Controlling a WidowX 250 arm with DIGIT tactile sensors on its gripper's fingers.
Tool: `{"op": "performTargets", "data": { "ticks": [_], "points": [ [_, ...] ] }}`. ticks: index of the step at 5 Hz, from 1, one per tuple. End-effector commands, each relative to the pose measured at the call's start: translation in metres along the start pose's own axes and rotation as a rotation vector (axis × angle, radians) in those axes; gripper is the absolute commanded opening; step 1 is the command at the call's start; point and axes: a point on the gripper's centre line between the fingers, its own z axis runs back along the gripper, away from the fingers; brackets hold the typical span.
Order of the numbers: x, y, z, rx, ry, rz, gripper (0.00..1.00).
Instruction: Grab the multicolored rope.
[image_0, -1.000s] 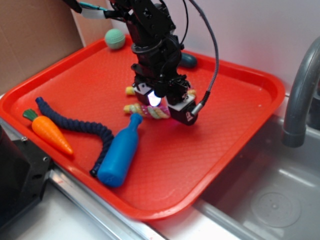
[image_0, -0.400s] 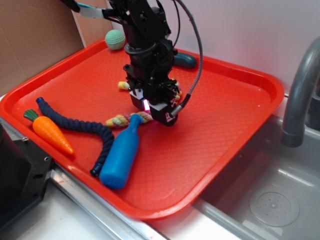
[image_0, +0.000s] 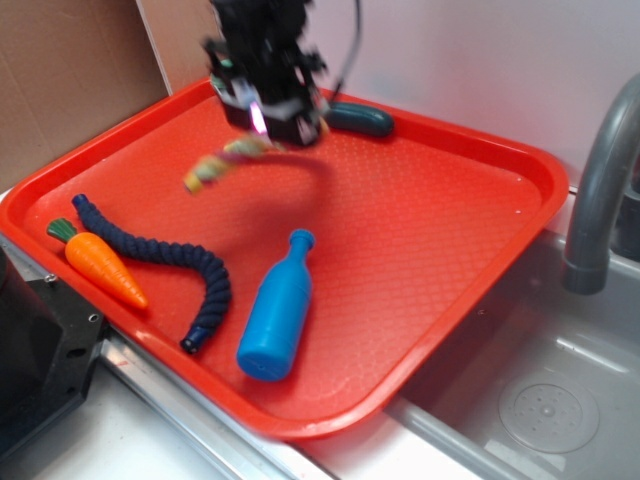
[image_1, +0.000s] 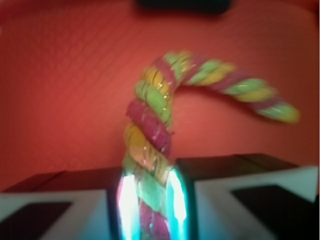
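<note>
The multicolored rope (image_0: 222, 160) of yellow, pink-red and pale green strands hangs in the air over the back left of the red tray (image_0: 420, 230). My gripper (image_0: 262, 125) is shut on it partway along, lifted above the tray. In the wrist view the rope (image_1: 155, 125) rises from between the two glowing pads (image_1: 129, 200) and curls off to the right above the tray floor. One end dangles free toward the left in the exterior view, blurred.
On the tray lie a blue bottle (image_0: 277, 308), a long dark navy rope (image_0: 160, 262) and an orange toy carrot (image_0: 100, 265) at the front left. A dark green object (image_0: 360, 119) sits at the back rim. A sink with a grey faucet (image_0: 600, 180) lies to the right.
The gripper has risen and moved toward the back left, lifting the multicolored rope off the tray. The blue bottle has shifted right, away from the navy rope.
</note>
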Motion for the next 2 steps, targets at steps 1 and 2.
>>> {"op": "performTargets", "data": {
  "ticks": [1, 2],
  "points": [
    [-0.016, 0.044, 0.121, 0.062, -0.075, 0.269, 0.0],
    [-0.037, 0.039, 0.166, 0.02, -0.164, 0.242, 0.0]
  ]
}}
